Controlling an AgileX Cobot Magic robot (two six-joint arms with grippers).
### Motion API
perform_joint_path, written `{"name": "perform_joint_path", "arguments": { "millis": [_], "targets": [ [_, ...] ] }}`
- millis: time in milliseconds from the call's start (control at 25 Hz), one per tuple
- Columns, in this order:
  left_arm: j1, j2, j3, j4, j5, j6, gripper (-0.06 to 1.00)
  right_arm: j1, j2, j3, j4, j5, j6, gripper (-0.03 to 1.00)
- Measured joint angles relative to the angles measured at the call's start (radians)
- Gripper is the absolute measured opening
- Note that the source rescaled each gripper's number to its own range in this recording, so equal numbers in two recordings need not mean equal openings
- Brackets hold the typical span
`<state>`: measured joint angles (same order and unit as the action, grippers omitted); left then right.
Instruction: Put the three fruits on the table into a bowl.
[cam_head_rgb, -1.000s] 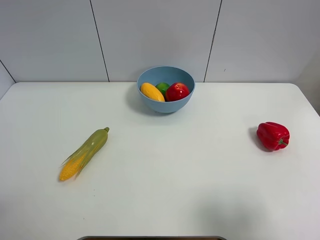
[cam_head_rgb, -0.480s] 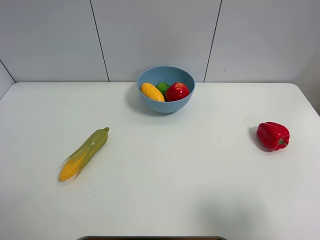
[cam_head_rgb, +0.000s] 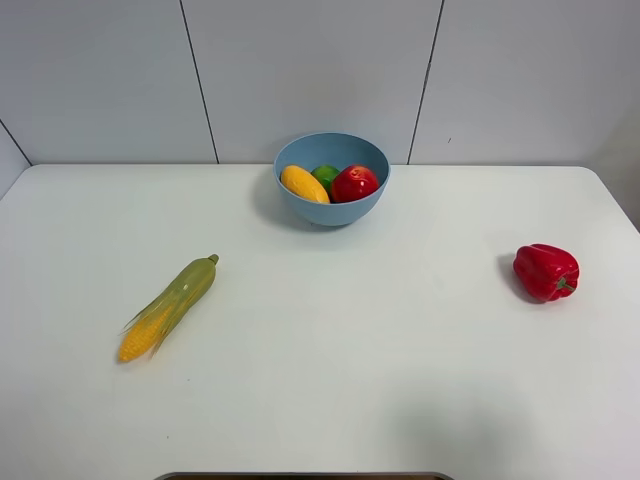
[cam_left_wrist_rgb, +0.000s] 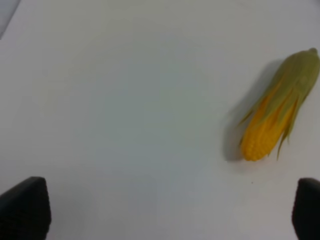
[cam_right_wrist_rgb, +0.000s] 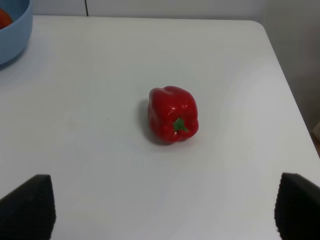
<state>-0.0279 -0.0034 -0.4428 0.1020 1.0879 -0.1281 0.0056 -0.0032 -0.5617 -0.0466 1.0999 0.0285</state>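
Observation:
The light-blue bowl stands at the back middle of the white table. Inside it lie the yellow-orange mango, the green lime and the red apple, side by side. Neither arm shows in the exterior high view. In the left wrist view my left gripper is open, its dark fingertips far apart over bare table. My right gripper is open too, empty, with its fingertips wide apart; the bowl's edge and a sliver of apple show in that view.
A green-husked corn cob lies on the left half of the table, also seen as the corn cob beyond my left gripper. A red bell pepper sits at the right, the same pepper lying ahead of my right gripper. The table's edge runs behind it.

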Motion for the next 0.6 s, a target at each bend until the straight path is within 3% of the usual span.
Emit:
{"name": "perform_joint_path", "arguments": {
  "millis": [600],
  "targets": [
    [0.015, 0.0, 0.0, 0.0, 0.0, 0.0, 0.98, 0.0, 0.0, 0.0, 0.0, 0.0, 0.0, 0.9]
  ]
}}
